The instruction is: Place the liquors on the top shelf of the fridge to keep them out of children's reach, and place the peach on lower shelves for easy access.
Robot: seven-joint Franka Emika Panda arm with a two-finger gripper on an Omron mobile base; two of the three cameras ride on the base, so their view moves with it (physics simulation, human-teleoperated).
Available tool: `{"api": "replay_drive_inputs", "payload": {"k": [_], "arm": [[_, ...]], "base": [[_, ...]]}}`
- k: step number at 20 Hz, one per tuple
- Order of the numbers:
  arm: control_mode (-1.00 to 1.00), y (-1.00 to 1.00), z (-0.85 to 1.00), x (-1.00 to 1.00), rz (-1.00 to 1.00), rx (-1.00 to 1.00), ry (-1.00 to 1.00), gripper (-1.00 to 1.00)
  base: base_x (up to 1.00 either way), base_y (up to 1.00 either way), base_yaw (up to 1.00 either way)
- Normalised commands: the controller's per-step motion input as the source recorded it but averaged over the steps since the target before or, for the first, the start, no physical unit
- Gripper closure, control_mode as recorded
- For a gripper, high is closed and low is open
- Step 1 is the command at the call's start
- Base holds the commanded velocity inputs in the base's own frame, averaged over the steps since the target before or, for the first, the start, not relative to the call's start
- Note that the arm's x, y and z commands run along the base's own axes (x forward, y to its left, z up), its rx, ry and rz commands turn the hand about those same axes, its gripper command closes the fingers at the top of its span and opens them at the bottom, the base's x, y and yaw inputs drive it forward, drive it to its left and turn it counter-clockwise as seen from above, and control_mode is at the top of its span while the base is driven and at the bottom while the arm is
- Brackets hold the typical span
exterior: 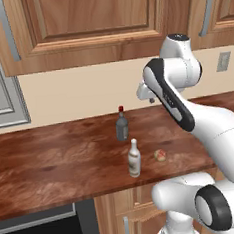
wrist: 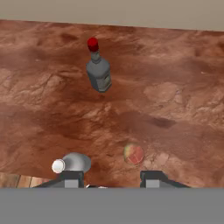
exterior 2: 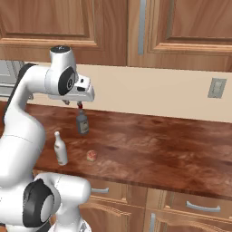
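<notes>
Wooden kitchen counter (exterior: 52, 160) below brown wall cabinets, with the white arm's two-finger gripper (wrist: 111, 178) poised above it, fingertips apart with nothing between them. The dark grey glass bottle with a red cap (exterior: 121, 124) stands upright toward the back of the counter. The slimmer cream-white bottle (exterior: 134, 159) stands upright nearer the front edge, and the small orange-pink peach (exterior: 160, 156) lies just beside it, apart from it. In the hand view the cream-white bottle's cap (wrist: 58, 166) sits close to one fingertip and the peach (wrist: 133, 154) lies just beyond the gap between the tips. None of the three is yet lifted, so the task seems at its start. Judged risk: a descent toward either front item could clip the other, since they lie close together; a knock could topple the narrow cream-white bottle or roll the peach off the nearby front edge
</notes>
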Motion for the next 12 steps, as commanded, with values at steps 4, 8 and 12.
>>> {"api": "replay_drive_inputs", "payload": {"k": [4,8,12], "arm": [[-1.00,0.00,-0.06,-0.10,0.00,0.00,-0.12,-1.00],[-1.00,0.13,-0.16,-0.51,-0.07,0.00,-0.20,-1.00],[-1.00,0.46,-0.24,-0.66,-0.19,0.00,-0.23,-1.00]], "base": [[0.00,0.00,0.00],[0.00,0.00,0.00],[0.00,0.00,0.00]]}}
